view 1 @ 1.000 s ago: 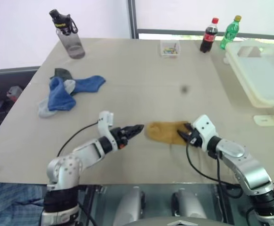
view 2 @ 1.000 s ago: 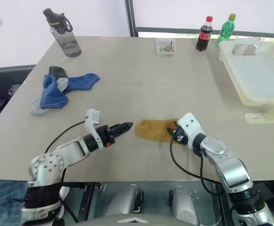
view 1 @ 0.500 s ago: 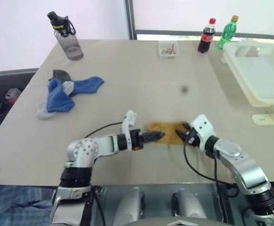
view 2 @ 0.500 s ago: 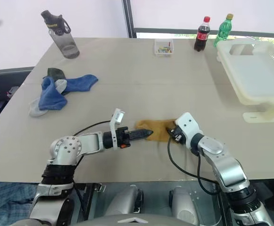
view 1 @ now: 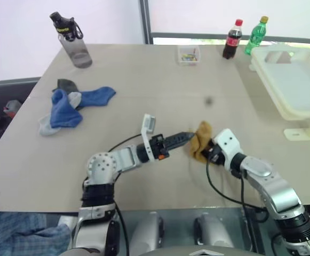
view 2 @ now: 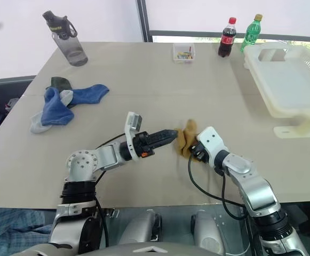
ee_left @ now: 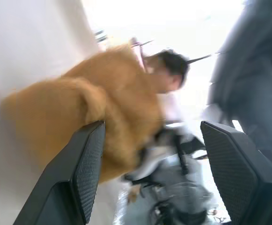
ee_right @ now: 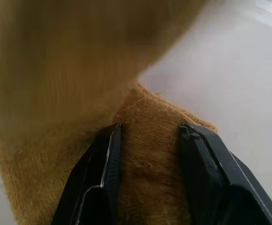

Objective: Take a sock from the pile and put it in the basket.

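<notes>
Resting on the mustard sock [view 1: 201,140] bunched at table centre, your right gripper [view 1: 210,152] is part open; your left gripper [view 1: 185,137], jaws wide, nudges from nine o'clock. Soft, light, floppy: pinch a fold. The basket [view 1: 304,114] waits at two o'clock.

**Table layout**

Sock pile [view 1: 72,104] sits left of centre on the table [view 1: 144,80]; water bottle [view 1: 72,40] behind it, upper left. Small box [view 1: 189,54] top centre, two drink bottles [view 1: 243,38] to its right. Basket [view 1: 293,80] at the right edge. One sock [view 1: 200,141] lower centre, between both grippers.
</notes>
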Robot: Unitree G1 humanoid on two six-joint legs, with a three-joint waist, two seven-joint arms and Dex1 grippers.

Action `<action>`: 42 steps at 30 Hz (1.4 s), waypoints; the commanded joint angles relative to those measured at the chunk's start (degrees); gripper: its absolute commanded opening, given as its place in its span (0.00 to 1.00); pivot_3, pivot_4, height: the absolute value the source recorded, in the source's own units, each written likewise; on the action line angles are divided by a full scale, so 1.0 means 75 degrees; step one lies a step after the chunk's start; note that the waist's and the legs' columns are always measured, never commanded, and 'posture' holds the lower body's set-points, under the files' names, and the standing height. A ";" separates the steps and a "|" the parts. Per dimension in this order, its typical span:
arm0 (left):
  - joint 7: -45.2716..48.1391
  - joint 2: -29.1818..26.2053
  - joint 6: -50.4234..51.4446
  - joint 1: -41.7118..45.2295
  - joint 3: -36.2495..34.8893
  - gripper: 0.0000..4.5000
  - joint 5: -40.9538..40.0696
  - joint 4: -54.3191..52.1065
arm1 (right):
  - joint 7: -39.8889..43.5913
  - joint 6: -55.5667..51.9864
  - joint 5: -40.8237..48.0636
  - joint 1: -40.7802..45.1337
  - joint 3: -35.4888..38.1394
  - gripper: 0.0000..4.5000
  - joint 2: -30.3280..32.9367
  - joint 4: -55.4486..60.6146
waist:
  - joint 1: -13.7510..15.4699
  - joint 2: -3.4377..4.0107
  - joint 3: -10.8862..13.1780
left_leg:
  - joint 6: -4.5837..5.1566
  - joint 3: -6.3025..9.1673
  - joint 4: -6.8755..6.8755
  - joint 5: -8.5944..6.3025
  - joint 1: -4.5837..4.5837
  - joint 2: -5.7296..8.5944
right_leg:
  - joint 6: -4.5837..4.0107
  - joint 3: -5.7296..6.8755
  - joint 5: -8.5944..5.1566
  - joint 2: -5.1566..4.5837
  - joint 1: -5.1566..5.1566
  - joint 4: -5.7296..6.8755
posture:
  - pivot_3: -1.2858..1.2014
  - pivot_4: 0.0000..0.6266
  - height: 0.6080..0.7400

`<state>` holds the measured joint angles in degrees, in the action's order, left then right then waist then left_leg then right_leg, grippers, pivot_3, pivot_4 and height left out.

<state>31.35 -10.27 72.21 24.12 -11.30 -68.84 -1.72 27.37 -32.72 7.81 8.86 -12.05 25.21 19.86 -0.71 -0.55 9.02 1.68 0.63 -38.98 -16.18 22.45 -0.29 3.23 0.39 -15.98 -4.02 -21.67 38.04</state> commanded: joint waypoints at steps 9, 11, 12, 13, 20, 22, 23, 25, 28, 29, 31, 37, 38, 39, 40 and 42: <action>0.0140 0.0023 -0.0422 -0.0114 0.0411 0.77 0.0334 -0.0109 | 0.0093 -0.0133 -0.0113 0.0090 0.0023 0.45 0.0032 0.0111 | 0.0002 0.0000 0.0001 | -0.0001 0.0002 0.0005 0.0000 0.0005 0.0003 | 0.0000 0.0004 0.0000 0.0001 -0.0001 -0.0008 | 0.52 0.24 1.00; 0.0110 -0.0077 -0.0508 -0.0129 -0.0014 0.77 0.0055 -0.0193 | 0.0112 -0.0100 -0.0164 0.0067 0.0021 0.45 0.0065 0.0099 | -0.0003 0.0001 0.0002 | -0.0001 0.0003 0.0008 0.0000 0.0007 0.0002 | 0.0000 0.0006 0.0000 0.0001 -0.0004 -0.0009 | 0.52 0.24 1.00; 0.0089 -0.0135 -0.0540 -0.0148 -0.0162 0.77 -0.0019 -0.0233 | 0.0122 -0.0083 -0.0187 0.0052 0.0020 0.45 0.0079 0.0092 | -0.0005 0.0001 0.0003 | -0.0001 0.0003 0.0011 0.0000 0.0007 0.0001 | 0.0000 0.0006 0.0000 0.0001 -0.0004 -0.0009 | 0.52 0.24 1.00; 0.0024 -0.0309 -0.0595 -0.0201 -0.0310 0.77 0.0033 -0.0291 | 0.0124 -0.0068 -0.0199 0.0037 0.0024 0.45 0.0081 0.0086 | -0.0005 0.0002 0.0004 | -0.0001 0.0003 0.0014 0.0001 0.0007 0.0000 | -0.0001 0.0005 0.0000 0.0001 -0.0005 -0.0011 | 0.52 0.24 1.00; -0.1183 -0.0977 0.0027 -0.0628 -0.1061 0.77 -0.0454 -0.0348 | 0.0128 -0.0020 -0.0229 -0.0020 -0.0007 0.45 0.0034 0.0030 | 0.0008 0.0000 0.0008 | -0.0001 0.0005 0.0025 0.0001 0.0007 0.0002 | 0.0000 0.0006 0.0000 -0.0004 -0.0006 -0.0021 | 0.52 0.24 1.00; -0.1394 -0.1110 0.0318 -0.0874 -0.0821 0.77 -0.0370 -0.0551 | 0.0138 -0.0015 -0.0229 -0.0019 -0.0013 0.45 0.0032 0.0015 | 0.0006 0.0000 0.0009 | -0.0001 0.0008 0.0025 0.0001 0.0007 0.0002 | 0.0000 0.0001 0.0000 -0.0006 -0.0006 -0.0022 | 0.52 0.24 1.00; -0.1497 -0.1141 0.0426 -0.0955 -0.0707 0.77 -0.0281 -0.0562 | 0.0144 -0.0015 -0.0229 -0.0020 -0.0015 0.45 0.0035 0.0015 | 0.0006 -0.0001 0.0011 | -0.0001 0.0009 0.0027 0.0000 0.0007 0.0002 | 0.0000 -0.0001 0.0000 -0.0006 -0.0006 -0.0021 | 0.52 0.24 1.00; -0.1655 -0.1156 0.0542 -0.1006 -0.0556 0.77 -0.0158 -0.0531 | 0.0147 -0.0024 -0.0225 -0.0026 -0.0018 0.45 0.0033 0.0025 | 0.0008 0.0000 0.0011 | -0.0003 0.0012 0.0028 0.0002 0.0007 0.0002 | 0.0000 0.0001 0.0000 -0.0005 -0.0006 -0.0020 | 0.52 0.24 1.00; -0.1887 -0.1277 0.0679 -0.0904 -0.0149 0.77 0.0281 -0.0442 | 0.0141 -0.0038 -0.0235 -0.0069 -0.0030 0.45 0.0034 0.0064 | 0.0014 -0.0001 0.0011 | -0.0007 0.0015 0.0028 0.0004 0.0006 0.0002 | -0.0001 0.0003 0.0000 -0.0005 -0.0006 -0.0018 | 0.52 0.24 1.00; -0.1992 -0.1343 0.0658 -0.0857 -0.0022 0.77 0.0500 -0.0446 | 0.0141 -0.0040 -0.0238 -0.0092 -0.0026 0.45 0.0043 0.0082 | 0.0016 0.0001 0.0009 | -0.0010 0.0016 0.0028 0.0005 0.0004 0.0002 | -0.0001 0.0004 -0.0001 -0.0005 -0.0004 -0.0018 | 0.52 0.24 1.00; -0.2130 -0.1458 0.0740 -0.0756 -0.0008 0.77 0.0602 -0.0519 | 0.0111 -0.0044 -0.0256 -0.0140 0.0019 0.45 0.0064 0.0112 | 0.0015 0.0002 0.0008 | -0.0032 0.0015 0.0029 0.0017 0.0002 0.0003 | -0.0001 0.0003 -0.0001 -0.0004 -0.0003 -0.0018 | 0.52 0.24 1.00; -0.2389 -0.1310 0.0968 -0.0662 0.0676 0.77 0.1146 -0.0441 | 0.0011 -0.0039 -0.0296 -0.0130 -0.0017 0.45 -0.0026 0.0095 | 0.0028 0.0007 -0.0003 | -0.0033 0.0014 0.0032 0.0018 -0.0001 0.0003 | -0.0002 0.0000 -0.0001 -0.0006 -0.0001 -0.0019 | 0.52 0.24 1.00; -0.2417 -0.1177 0.0946 -0.0618 0.0700 0.77 0.1183 -0.0356 | 0.0012 -0.0038 -0.0300 -0.0126 -0.0022 0.45 -0.0035 0.0094 | 0.0044 0.0013 -0.0013 | -0.0033 0.0014 0.0032 0.0018 -0.0004 0.0005 | -0.0002 0.0001 -0.0001 -0.0008 0.0002 -0.0019 | 0.52 0.24 1.00; -0.2404 -0.1037 0.0896 -0.0564 0.0687 0.77 0.1199 -0.0280 | 0.0018 -0.0030 -0.0304 -0.0122 -0.0020 0.45 -0.0037 0.0088 | 0.0050 0.0015 -0.0016 | -0.0033 0.0013 0.0032 0.0018 -0.0009 0.0007 | -0.0002 0.0000 -0.0001 -0.0010 0.0004 -0.0019 | 0.52 0.24 1.00; -0.2335 -0.0876 0.0790 -0.0500 0.0638 0.77 0.1192 -0.0190 | 0.0015 -0.0030 -0.0311 -0.0120 -0.0020 0.45 -0.0046 0.0089 | 0.0063 0.0014 -0.0018 | -0.0033 0.0013 0.0032 0.0018 -0.0011 0.0008 | -0.0001 0.0001 -0.0001 -0.0012 0.0005 -0.0018 | 0.52 0.24 1.00; -0.2257 -0.0673 0.0717 -0.0393 0.0552 0.77 0.1208 -0.0015 | 0.0012 -0.0029 -0.0323 -0.0110 -0.0019 0.45 -0.0057 0.0086 | 0.0073 0.0012 -0.0019 | -0.0032 0.0014 0.0032 0.0018 -0.0012 0.0009 | -0.0001 0.0002 0.0000 -0.0012 0.0005 -0.0018 | 0.52 0.24 1.00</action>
<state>15.31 -15.85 76.98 21.95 -8.94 -61.96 -4.26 27.53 -32.45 5.70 8.34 -11.96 25.02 20.22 -0.16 -0.46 8.88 1.44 0.73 -38.74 -16.05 22.36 -0.22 3.23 0.41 -15.98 -4.10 -21.63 37.91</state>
